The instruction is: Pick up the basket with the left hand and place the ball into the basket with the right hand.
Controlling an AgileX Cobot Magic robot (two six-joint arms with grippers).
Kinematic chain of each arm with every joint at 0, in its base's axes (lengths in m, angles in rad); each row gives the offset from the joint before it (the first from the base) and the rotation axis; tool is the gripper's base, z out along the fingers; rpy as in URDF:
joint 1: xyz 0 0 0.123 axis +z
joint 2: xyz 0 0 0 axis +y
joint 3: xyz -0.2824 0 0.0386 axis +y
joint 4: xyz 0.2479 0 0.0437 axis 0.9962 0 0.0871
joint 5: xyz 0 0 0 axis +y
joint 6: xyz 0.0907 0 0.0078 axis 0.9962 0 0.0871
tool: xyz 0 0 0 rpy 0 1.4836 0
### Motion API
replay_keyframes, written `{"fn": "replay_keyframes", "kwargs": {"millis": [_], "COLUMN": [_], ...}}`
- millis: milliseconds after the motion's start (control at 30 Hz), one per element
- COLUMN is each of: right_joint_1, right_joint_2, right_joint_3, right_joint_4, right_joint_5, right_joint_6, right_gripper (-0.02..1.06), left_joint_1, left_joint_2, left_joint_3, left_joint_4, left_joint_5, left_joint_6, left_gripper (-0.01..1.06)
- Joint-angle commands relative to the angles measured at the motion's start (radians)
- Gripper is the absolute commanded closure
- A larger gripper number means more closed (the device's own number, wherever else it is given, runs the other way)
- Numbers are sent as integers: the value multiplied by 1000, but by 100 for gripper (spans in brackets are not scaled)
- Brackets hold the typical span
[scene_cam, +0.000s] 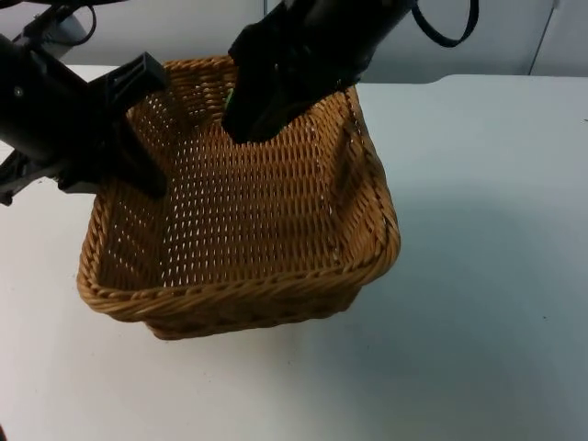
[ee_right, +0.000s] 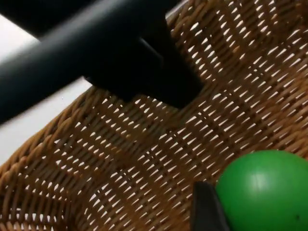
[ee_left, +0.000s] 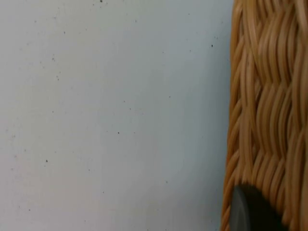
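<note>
Right gripper [scene_cam: 241,118] hangs inside the woven basket [scene_cam: 276,303], low over its far wall, fingers pinching a green ball [ee_right: 264,190]; from above only a sliver of green [scene_cam: 229,95] peeks past the black housing. Left gripper [scene_cam: 138,170] clamps the basket's left wall near the far corner, one fingertip [ee_left: 248,211] pressed on the outer weave. Whether the basket's near edge touches the surface of the white table [scene_cam: 478,276] is hard to tell. It sits toward the table's far edge, left of centre.
</note>
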Motion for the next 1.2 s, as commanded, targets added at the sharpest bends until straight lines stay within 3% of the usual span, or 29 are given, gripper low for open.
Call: {"fn": "replay_keyframes", "kwargs": {"millis": [0, 367, 400, 467, 500, 567, 600, 700, 967, 1067, 1100, 1133, 1167], "right_joint_1": [5, 5, 5, 5, 5, 5, 5, 5, 5, 5, 5, 5, 5], "right_joint_2": [18, 64, 64, 64, 64, 64, 64, 64, 16, -62, -108, -108, -145], "right_joint_3": [-4, -1, -1, -1, -1, -1, -1, -1, -58, -112, -137, -137, -148], "right_joint_4": [14, 21, 21, 21, 21, 21, 21, 19, -94, -204, -265, -265, -288], "right_joint_5": [0, -8, -12, -19, -19, -25, -30, -40, -39, 1, 18, 18, 30], "right_joint_6": [-2, 0, 0, 0, 0, 1, 15, 44, 105, 125, 152, 152, 157], "right_gripper": [105, 104, 100, 77, 77, 53, 46, 42, 46, 66, 86, 86, 99], "left_joint_1": [0, 0, 0, 0, 0, 0, 0, 0, 0, 0, 0, 0, 0], "left_joint_2": [-18, -18, -18, -18, -18, -18, -18, -18, -18, -18, -18, -18, -18], "left_joint_3": [3, 3, 3, 3, 3, 3, 3, 3, 3, 3, 3, 3, 3], "left_joint_4": [-35, -37, -37, -37, -37, -37, -37, -37, -35, -34, -34, -34, -34], "left_joint_5": [19, 21, 23, 23, 23, 23, 23, 23, 39, 46, 46, 46, 46], "left_joint_6": [9, 11, 11, 11, 11, 11, 11, 11, 11, 11, 11, 11, 11], "left_gripper": [105, 105, 105, 105, 105, 105, 105, 105, 105, 105, 105, 105, 105]}}
